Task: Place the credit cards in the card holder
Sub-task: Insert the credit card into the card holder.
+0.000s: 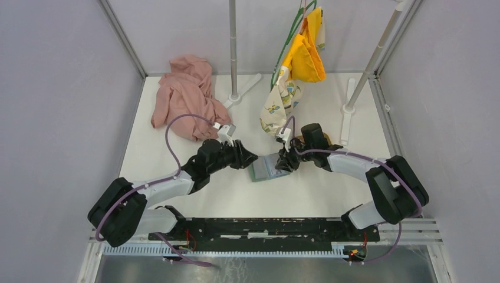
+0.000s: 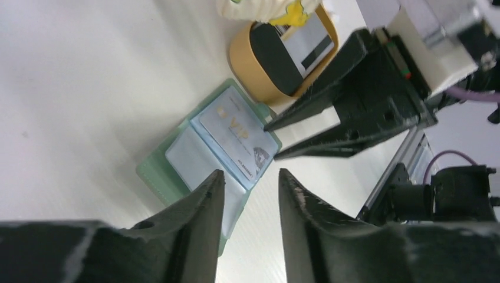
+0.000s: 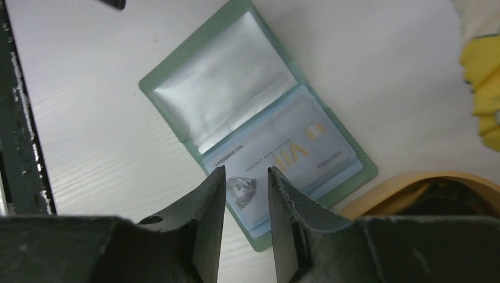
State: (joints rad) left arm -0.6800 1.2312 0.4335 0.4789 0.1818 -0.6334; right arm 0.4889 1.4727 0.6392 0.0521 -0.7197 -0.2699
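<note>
The sage-green card holder (image 1: pixel 262 171) lies open on the white table between my two grippers. One clear sleeve holds a pale card marked VIP (image 3: pixel 295 147), also seen in the left wrist view (image 2: pixel 236 132); the other sleeve (image 3: pixel 221 82) looks empty. Behind the holder (image 2: pixel 177 171), the oval light-wood tray (image 2: pixel 250 73) holds a black card (image 2: pixel 274 56) and a white card with a dark stripe (image 2: pixel 309 41). My left gripper (image 2: pixel 250 177) hangs open and empty over the holder's left edge. My right gripper (image 3: pixel 246 172) is narrowly open and empty, just above the VIP card's end.
A pink cloth (image 1: pixel 183 97) lies at the back left. A stand pole (image 1: pixel 234 53) rises at the back centre and another pole (image 1: pixel 377 53) at the back right. Yellow (image 1: pixel 306 50) and floral (image 1: pixel 280 103) cloths hang just behind the tray. The enclosure walls close in on both sides.
</note>
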